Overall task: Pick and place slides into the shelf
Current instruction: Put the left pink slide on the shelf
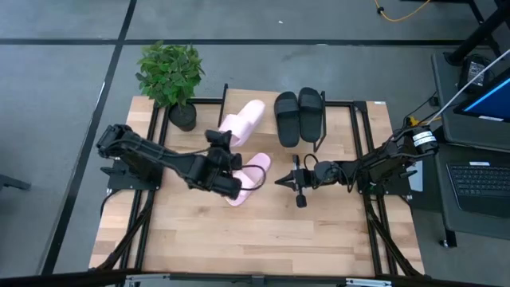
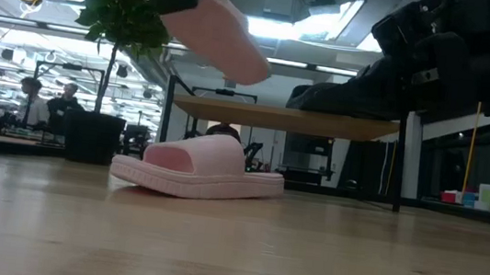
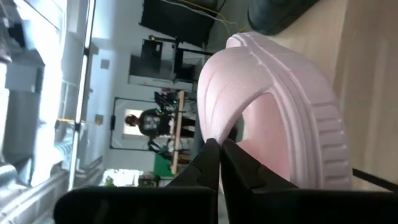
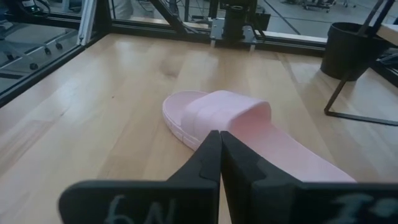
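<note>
Left gripper (image 1: 221, 142) pinching shut on strap of raised pink slide (image 2: 224, 33), holding it in air, higher than shelf (image 2: 321, 122) top, by shelf end away from black slides (image 1: 299, 117). Black slides sitting side by side on shelf top. Second pink slide (image 2: 197, 171) lying flat on table in front of shelf. Right gripper (image 1: 279, 182) hovering with fingers closed, empty, in front of shelf, pointing at second pink slide, just beside it.
</note>
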Tool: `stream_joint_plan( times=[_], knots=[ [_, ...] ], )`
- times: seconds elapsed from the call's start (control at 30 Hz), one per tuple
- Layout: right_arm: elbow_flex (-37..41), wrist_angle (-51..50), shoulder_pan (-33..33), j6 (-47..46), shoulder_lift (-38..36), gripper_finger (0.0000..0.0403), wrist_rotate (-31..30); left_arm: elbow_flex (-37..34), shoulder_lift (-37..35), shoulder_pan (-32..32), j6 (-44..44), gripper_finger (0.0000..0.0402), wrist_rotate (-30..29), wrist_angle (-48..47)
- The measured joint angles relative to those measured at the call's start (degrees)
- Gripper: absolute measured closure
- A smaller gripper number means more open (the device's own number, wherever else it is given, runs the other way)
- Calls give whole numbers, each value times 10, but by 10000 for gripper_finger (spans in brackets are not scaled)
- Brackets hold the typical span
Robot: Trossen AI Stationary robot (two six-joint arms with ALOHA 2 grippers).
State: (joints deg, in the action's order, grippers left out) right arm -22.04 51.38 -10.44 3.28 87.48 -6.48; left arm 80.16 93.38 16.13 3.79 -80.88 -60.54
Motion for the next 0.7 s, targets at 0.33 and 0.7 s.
stream_joint_plan(
  times=[0.33,0.7],
  knots=[
    [0,-7,1,-5,0,393,0,0,0,-60,304,401,-2,225],
    [0,-29,1,-30,0,393,0,0,0,-99,424,401,43,334]
  ],
)
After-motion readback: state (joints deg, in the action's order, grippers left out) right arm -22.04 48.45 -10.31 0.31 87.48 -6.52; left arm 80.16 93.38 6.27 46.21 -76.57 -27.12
